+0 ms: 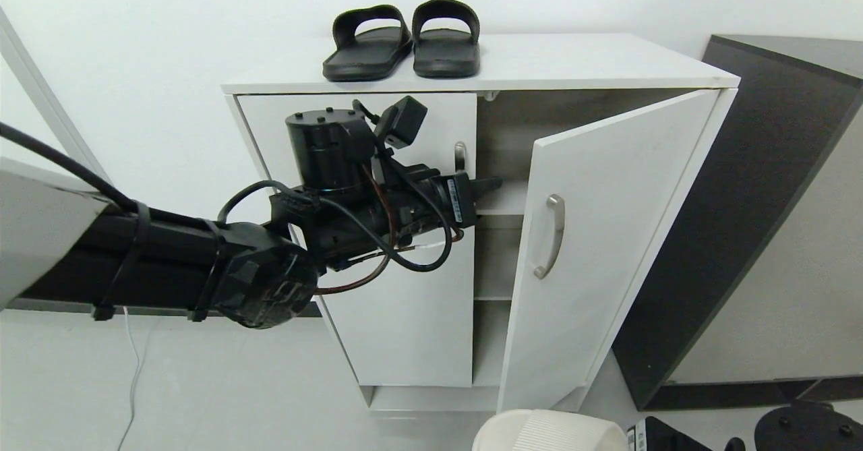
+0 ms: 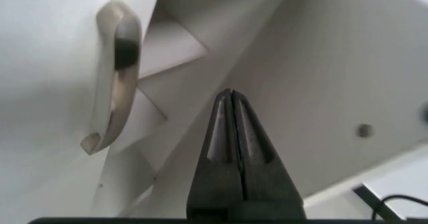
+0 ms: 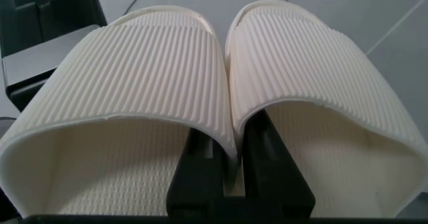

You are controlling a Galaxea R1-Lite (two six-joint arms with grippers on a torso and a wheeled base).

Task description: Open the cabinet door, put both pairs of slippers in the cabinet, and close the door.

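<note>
The white cabinet (image 1: 573, 60) has its right door (image 1: 607, 249) swung open and its left door (image 1: 404, 316) closed. A pair of black slippers (image 1: 404, 40) sits on top. My left gripper (image 1: 495, 183) is at the opening beside the left door's handle (image 1: 460, 156), level with the upper shelf (image 1: 504, 203). In the left wrist view this gripper (image 2: 232, 97) is shut on nothing, with the handle (image 2: 117, 83) close by. My right gripper (image 3: 231, 160) is shut on the inner strap edges of the cream ribbed slippers (image 3: 160, 70), held side by side. They show low in front of the cabinet (image 1: 549, 431).
A tall dark grey panel (image 1: 741, 201) stands just right of the cabinet. The open door's handle (image 1: 551, 235) juts toward me. A thin white cable (image 1: 135, 370) runs down to the pale floor at the left. A white wall is behind.
</note>
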